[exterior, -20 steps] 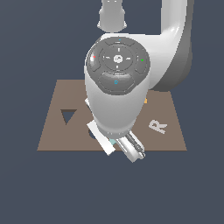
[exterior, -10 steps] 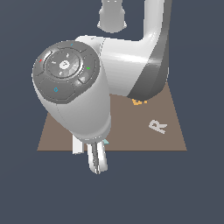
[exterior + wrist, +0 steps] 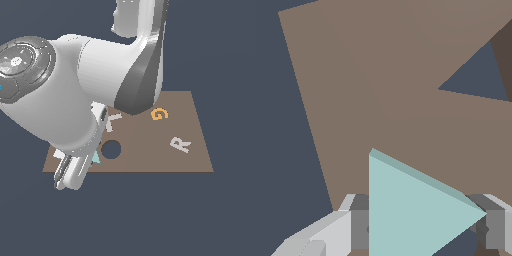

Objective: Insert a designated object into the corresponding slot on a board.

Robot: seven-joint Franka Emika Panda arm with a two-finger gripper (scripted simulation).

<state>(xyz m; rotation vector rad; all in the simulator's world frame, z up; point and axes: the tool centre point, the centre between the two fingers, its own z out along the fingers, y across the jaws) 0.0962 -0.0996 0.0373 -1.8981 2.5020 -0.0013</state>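
The flat pale-teal triangle block (image 3: 416, 210) sits grasped in the claw (image 3: 421, 227), above the flat brown rectangular board (image 3: 381, 85) near its left edge. The dark triangular slot (image 3: 481, 75) lies apart; match points before lowering squarely.

I hold the pale teal triangle block (image 3: 416, 210) between the fingers (image 3: 331, 235) of my end effector (image 3: 421, 230), lifted above the brown board (image 3: 381, 85). It is flat, with one point aimed sideways off the fingers. The triangular slot (image 3: 481, 75) shows as a dark cut-out in the board, apart from the block. In the exterior view only a sliver of the block (image 3: 95, 158) peeks out beside my end effector, near the board's (image 3: 165, 160) front edge.
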